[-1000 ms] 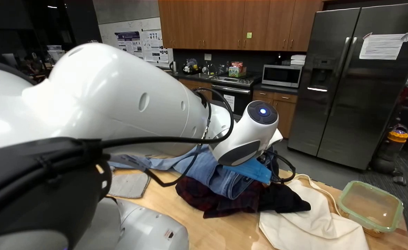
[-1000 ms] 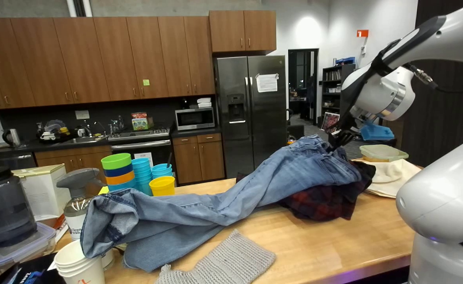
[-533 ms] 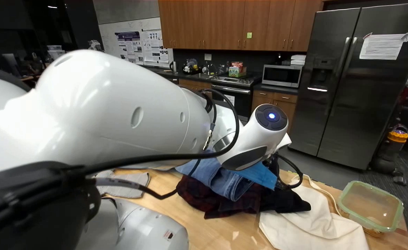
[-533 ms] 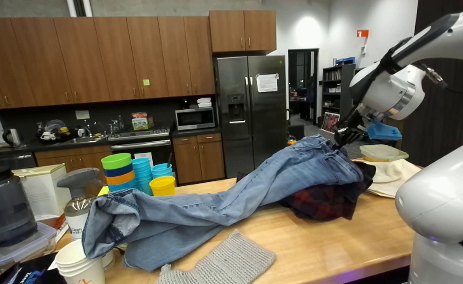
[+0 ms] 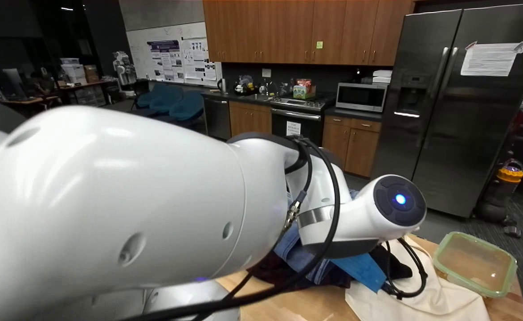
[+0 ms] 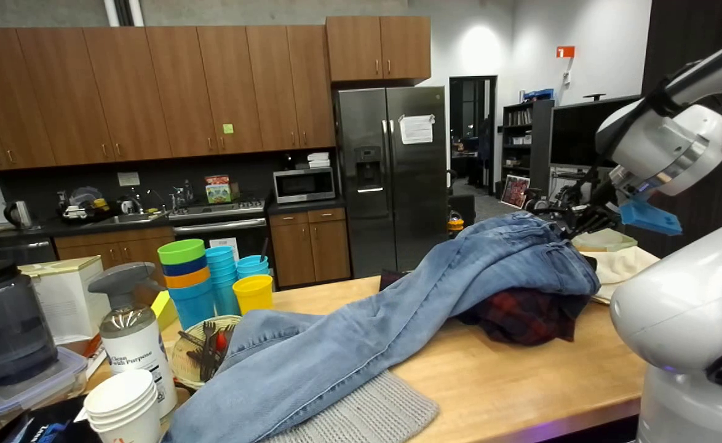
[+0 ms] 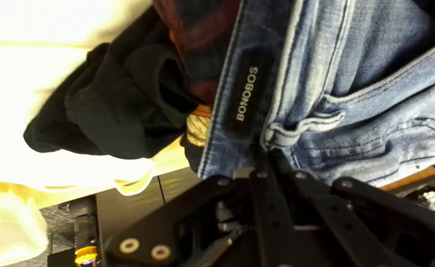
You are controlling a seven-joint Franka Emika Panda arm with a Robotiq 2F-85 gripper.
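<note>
Clamped on the waistband (image 7: 234, 154), the black two-fingered hand (image 7: 267, 150) draws the blue denim jeans (image 6: 398, 320) beneath it along; their leg farthest from it now hides part of the grey ribbed-knit cloth (image 6: 379, 412) (the grip seemingly holds).

White robot arm (image 5: 132, 187) sloping downward, wrist (image 6: 656, 151) tilted, black claw (image 7: 268, 152) slanting down, pinched tightly together
</note>
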